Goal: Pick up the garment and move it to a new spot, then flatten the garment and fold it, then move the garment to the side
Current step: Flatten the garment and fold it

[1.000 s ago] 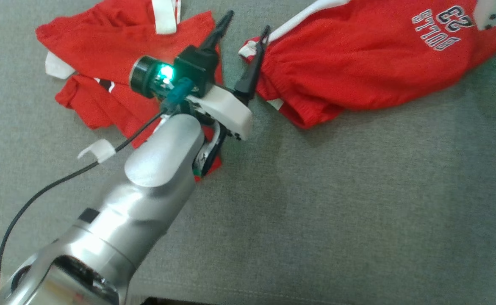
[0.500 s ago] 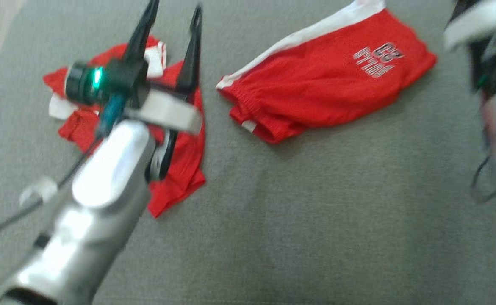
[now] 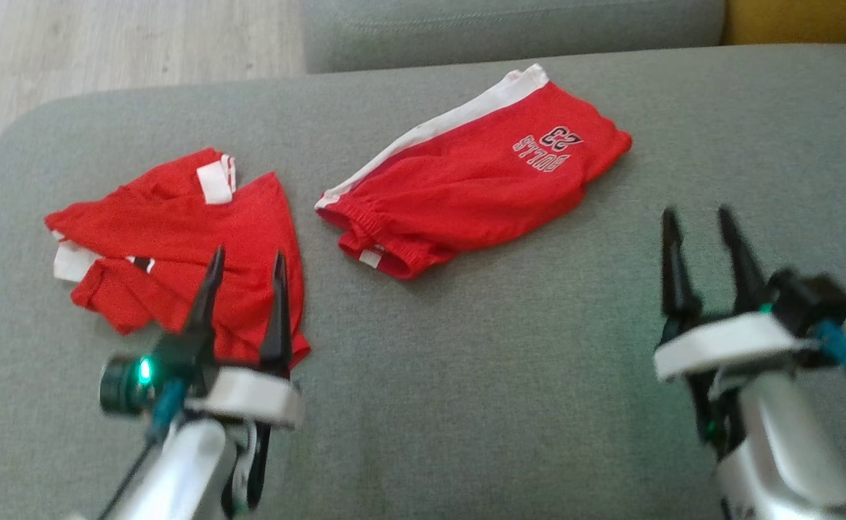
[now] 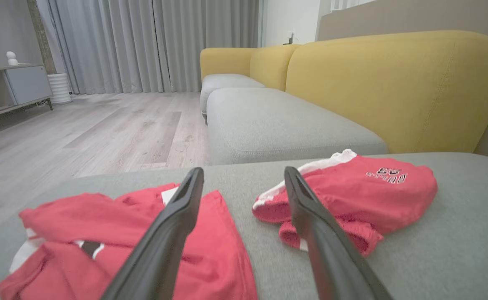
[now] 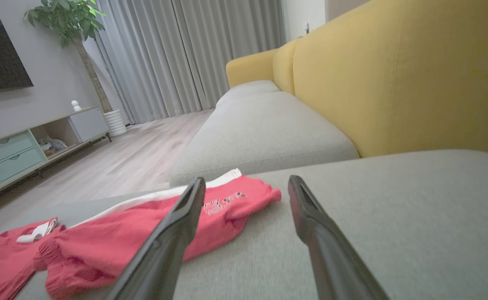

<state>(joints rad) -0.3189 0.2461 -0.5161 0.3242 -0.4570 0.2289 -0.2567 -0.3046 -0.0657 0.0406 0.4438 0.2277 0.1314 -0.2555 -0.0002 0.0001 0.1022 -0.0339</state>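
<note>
The left gripper (image 3: 248, 256) and right gripper (image 3: 697, 214) stand open, empty — a shallow pinch may lift only one layer of shorts (image 3: 466, 188).

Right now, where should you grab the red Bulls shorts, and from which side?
Probably the gathered waistband of the shorts: its layers bunch thick at the near-left end. Come from the front left with the nearer, open left gripper.

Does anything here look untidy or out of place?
Yes. The left garment lies crumpled in uneven folds on the grey cushion. The shorts beside it lie flatter, folded over.
</note>
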